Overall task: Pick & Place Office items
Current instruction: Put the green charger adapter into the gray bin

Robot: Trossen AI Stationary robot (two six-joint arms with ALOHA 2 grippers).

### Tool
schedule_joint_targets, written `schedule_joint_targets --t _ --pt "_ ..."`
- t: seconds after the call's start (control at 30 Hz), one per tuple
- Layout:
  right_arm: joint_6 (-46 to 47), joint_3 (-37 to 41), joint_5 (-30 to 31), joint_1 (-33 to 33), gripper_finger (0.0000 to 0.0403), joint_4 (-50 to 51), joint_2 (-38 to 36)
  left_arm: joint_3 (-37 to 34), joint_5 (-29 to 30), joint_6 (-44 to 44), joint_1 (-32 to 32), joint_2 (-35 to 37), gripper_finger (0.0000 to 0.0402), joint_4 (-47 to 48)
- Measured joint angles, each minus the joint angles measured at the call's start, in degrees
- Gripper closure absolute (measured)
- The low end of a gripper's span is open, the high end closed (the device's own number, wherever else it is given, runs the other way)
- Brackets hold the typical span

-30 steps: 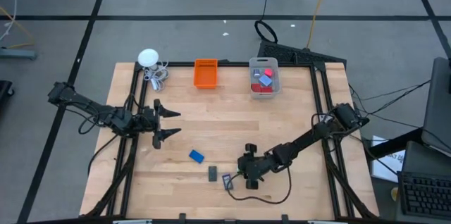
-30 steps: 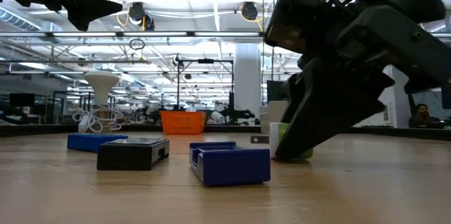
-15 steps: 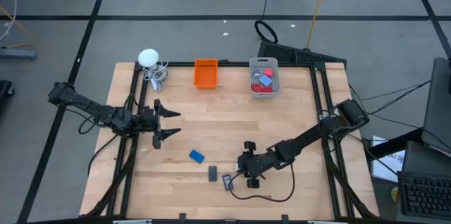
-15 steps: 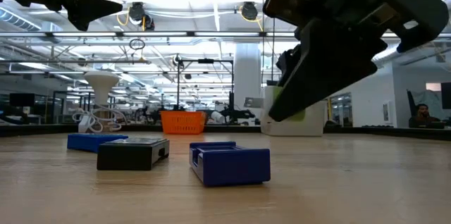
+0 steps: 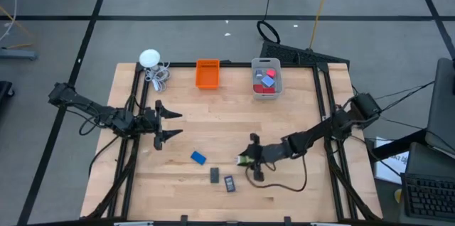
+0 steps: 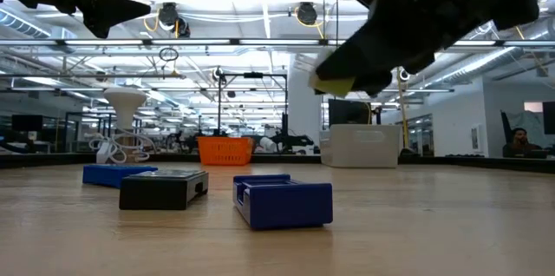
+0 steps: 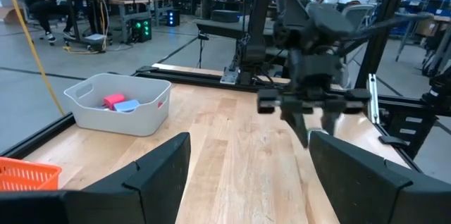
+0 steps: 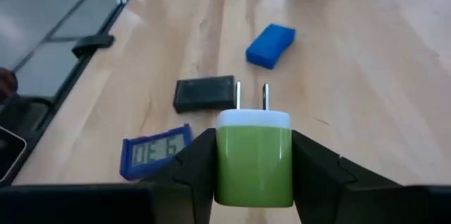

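Right gripper (image 8: 254, 164) clamped on the green plug adapter (image 8: 254, 155), held clear above the near part of the counter (image 5: 298, 112), its two metal prongs pointing away from the wrist. The adapter is a small rigid plastic block, probably light; its smooth flat sides could slip under a loose grip, so the flanks now between the fingers are the sound place to hold, not the thin prongs. On the counter below lie the blue block (image 8: 270, 44), the dark flat rectangle (image 8: 204, 93) and the blue display piece (image 8: 156, 151), all apart from one another; each looks stiff and low, best pinched across its short sides. The grey bin (image 5: 266, 77) at the far edge already holds red and blue pieces, with the orange bin (image 5: 207, 74) beside it. Left gripper (image 5: 168, 122) waits spread wide and empty near the left edge
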State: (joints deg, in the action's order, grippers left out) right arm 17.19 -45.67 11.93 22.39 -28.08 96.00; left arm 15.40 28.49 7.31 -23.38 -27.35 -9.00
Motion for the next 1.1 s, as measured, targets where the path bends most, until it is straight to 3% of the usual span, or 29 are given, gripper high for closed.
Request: schedule_joint_targets --t 0.37,0.57,1.1 --pt "1.0 16.7 3.1 -1.1 0.0269 -11.9 -17.2 0.0 0.0 0.0 0.0 0.0 0.011 0.0" --pt "-2.5 21.3 6.3 -3.7 0.0269 -14.1 -25.0 0.0 0.0 0.0 0.0 0.0 0.011 -0.1" --pt "-5.0 24.2 6.0 -11.5 0.0268 -13.7 -30.1 0.0 0.0 0.0 0.0 0.0 0.011 -0.2"
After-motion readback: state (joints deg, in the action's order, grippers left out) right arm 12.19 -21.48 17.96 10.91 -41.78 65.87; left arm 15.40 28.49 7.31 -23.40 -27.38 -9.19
